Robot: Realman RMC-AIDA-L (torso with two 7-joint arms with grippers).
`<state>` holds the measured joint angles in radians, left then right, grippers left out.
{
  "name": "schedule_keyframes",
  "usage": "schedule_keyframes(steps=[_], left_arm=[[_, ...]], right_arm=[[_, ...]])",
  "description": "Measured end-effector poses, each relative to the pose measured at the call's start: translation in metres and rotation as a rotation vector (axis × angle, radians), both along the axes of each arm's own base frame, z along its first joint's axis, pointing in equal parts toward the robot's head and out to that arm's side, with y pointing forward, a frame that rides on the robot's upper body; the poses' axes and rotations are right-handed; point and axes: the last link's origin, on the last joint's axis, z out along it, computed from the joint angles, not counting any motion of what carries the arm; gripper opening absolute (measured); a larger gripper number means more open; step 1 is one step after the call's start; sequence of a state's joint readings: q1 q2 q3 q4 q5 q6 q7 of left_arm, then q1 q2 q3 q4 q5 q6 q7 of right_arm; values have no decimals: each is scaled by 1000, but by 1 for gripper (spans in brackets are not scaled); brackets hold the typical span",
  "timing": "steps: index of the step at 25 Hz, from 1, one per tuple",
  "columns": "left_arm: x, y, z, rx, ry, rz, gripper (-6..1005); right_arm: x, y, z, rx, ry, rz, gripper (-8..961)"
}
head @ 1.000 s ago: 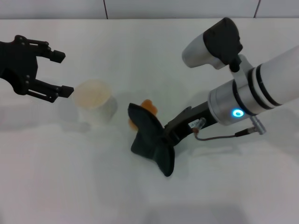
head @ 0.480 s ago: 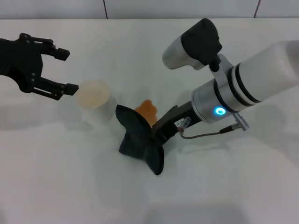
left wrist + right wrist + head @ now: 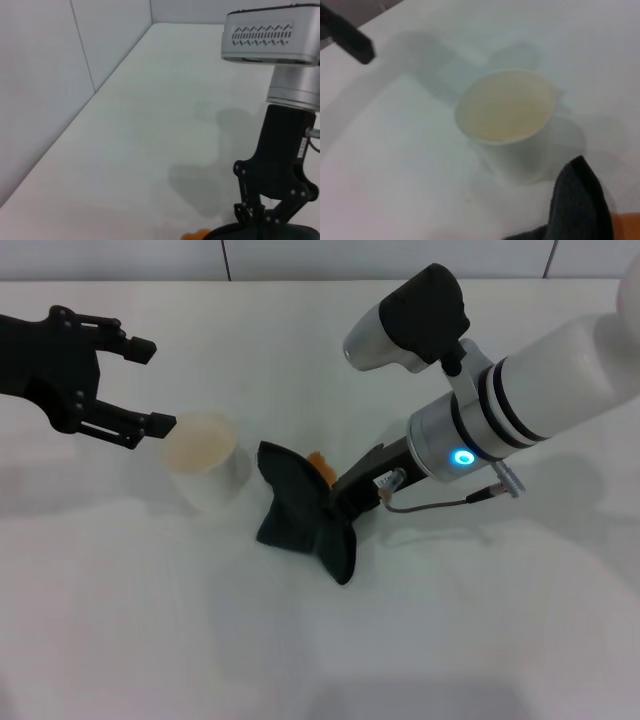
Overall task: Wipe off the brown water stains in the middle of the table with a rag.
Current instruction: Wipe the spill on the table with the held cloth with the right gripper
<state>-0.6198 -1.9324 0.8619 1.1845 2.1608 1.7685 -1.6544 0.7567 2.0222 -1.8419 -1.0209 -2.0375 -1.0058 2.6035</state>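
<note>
The dark rag (image 3: 298, 512) lies bunched on the white table (image 3: 480, 640), next to the cup. It covers most of the brown water stain; only an orange sliver (image 3: 318, 460) shows at its far edge. My right gripper (image 3: 343, 506) is shut on the rag and presses it onto the table. The left wrist view shows that gripper (image 3: 270, 207), the rag's edge (image 3: 265, 233) and a bit of stain (image 3: 196, 234). The right wrist view shows the rag (image 3: 580, 200) and stain (image 3: 626, 225). My left gripper (image 3: 150, 385) is open and empty, hovering left of the cup.
A translucent white cup (image 3: 203, 468) with a brownish inside stands upright just left of the rag; it also shows in the right wrist view (image 3: 505, 107). A white wall (image 3: 45, 75) runs along the table's back edge.
My right gripper has dragged the rag left and away from me over the stain, so less orange shows. My left gripper has drifted slightly right toward the cup.
</note>
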Motion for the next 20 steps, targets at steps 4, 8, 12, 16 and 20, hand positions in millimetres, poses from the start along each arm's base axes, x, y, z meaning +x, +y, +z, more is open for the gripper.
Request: schedule_keyframes(steps=[4, 8, 12, 16, 20], left_arm=[[0, 1, 0, 10, -1, 1, 886], [0, 2, -1, 16, -4, 3, 886], [-2, 2, -2, 20, -5, 8, 886], [-2, 2, -3, 25, -7, 11, 886], [-3, 3, -3, 31, -8, 16, 886]], right_arm=[[3, 5, -1, 16, -7, -7, 81], [6, 9, -1, 35, -8, -12, 79], [9, 16, 1, 69, -10, -14, 78], [13, 21, 4, 97, -13, -27, 79], [17, 27, 9, 126, -13, -38, 79]])
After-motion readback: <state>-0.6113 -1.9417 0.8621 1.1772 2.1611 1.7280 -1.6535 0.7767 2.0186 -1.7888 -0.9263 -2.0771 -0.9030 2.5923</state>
